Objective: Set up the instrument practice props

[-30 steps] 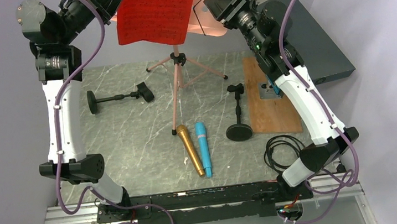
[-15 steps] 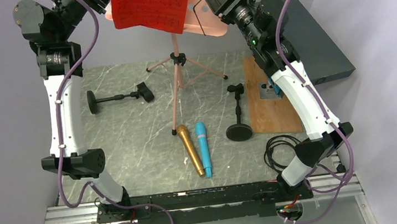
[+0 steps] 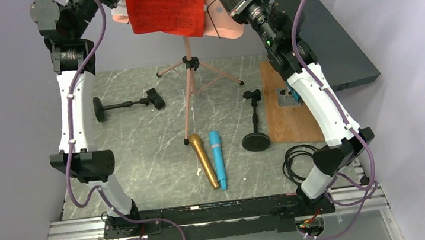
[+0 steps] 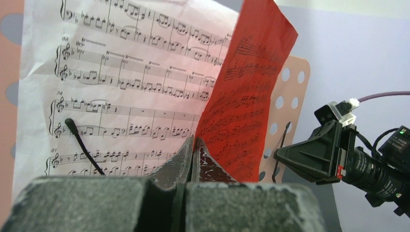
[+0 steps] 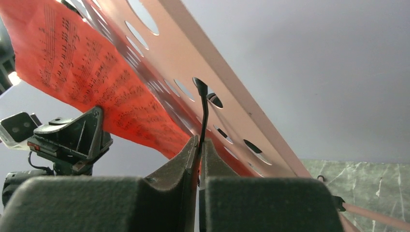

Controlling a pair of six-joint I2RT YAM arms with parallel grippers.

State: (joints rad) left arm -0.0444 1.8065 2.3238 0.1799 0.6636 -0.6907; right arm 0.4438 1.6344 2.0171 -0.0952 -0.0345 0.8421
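Top external view: both arms are up at the pink desk (image 3: pixel 222 22) on the far side, above its tripod (image 3: pixel 191 68).
Left gripper (image 4: pixel 193 145) has its fingers pressed together on the left edge of the red page (image 4: pixel 241 96), which stands against the white page (image 4: pixel 121 72) on the desk. Right gripper (image 5: pixel 198 142) pinches the desk's thin black wire clip (image 5: pixel 204 104). On the table (image 3: pixel 136 158), the gold mic (image 3: pixel 202 161) and blue mic (image 3: pixel 218 159) lie side by side near the centre. One pole (image 3: pixel 125 105) lies flat at left, and the other pole (image 3: pixel 255 128) sits at right, just beside the board (image 3: pixel 293 120).
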